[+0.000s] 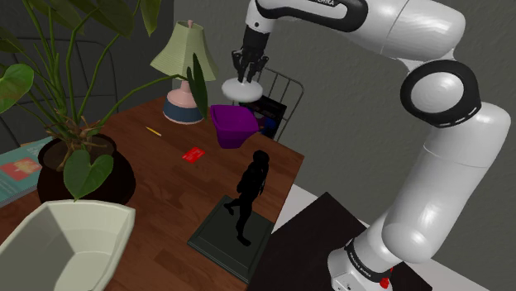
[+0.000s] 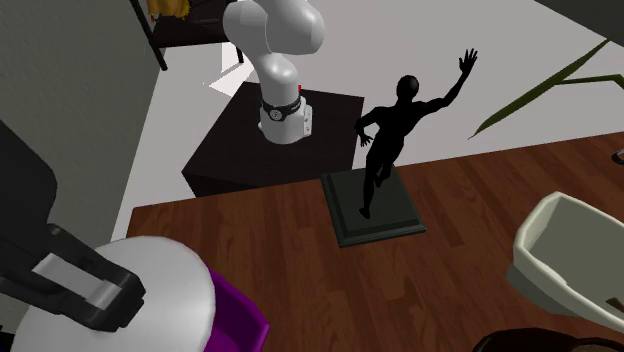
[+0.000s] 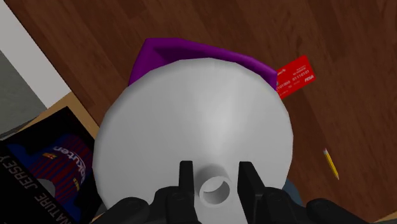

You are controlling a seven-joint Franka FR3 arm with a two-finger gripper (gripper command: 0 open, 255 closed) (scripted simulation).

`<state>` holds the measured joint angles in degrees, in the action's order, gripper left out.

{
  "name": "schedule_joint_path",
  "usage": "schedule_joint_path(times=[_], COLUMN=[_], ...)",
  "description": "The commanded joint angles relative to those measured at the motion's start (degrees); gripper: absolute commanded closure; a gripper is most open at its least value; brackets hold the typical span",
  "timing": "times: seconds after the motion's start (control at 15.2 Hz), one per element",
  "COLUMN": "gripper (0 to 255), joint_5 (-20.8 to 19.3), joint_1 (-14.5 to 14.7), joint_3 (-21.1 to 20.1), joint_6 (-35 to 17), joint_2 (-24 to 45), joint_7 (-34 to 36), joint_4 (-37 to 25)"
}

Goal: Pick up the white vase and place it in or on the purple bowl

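My black gripper (image 3: 215,178) is shut on the narrow neck of the white vase (image 3: 197,121), whose wide round body hangs below the fingers. Under the vase sits the purple bowl (image 3: 184,51), mostly covered by it. In the shoulder view the gripper (image 1: 246,76) holds the white vase (image 1: 242,90) in the air just above and a little behind the purple bowl (image 1: 234,126) on the wooden table (image 1: 165,186). The second exterior view has the vase (image 2: 150,300) large at lower left, over the bowl (image 2: 240,320).
A red card (image 1: 193,155) and a pencil (image 1: 153,131) lie near the bowl. Behind it stand a lamp (image 1: 183,70) and a wire rack (image 1: 281,99). A black figurine (image 1: 248,194) on a dark base, a potted plant (image 1: 78,165) and a pale tub (image 1: 66,244) stand nearer the front.
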<state>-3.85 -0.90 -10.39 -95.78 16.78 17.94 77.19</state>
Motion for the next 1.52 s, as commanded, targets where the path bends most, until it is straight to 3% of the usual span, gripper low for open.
schedule_joint_path(times=[0.0, 1.19, 1.45], gripper=[255, 255, 255], joint_5=[-0.1, -0.2, -0.2], joint_1=[-0.2, -0.6, -0.6], joint_3=[0.1, 0.3, 0.3], joint_6=[-1.1, -15.0, -15.0], joint_2=[0.5, 0.4, 0.4], joint_7=[-0.2, 0.1, 0.1], joint_4=[0.6, 14.6, 14.6])
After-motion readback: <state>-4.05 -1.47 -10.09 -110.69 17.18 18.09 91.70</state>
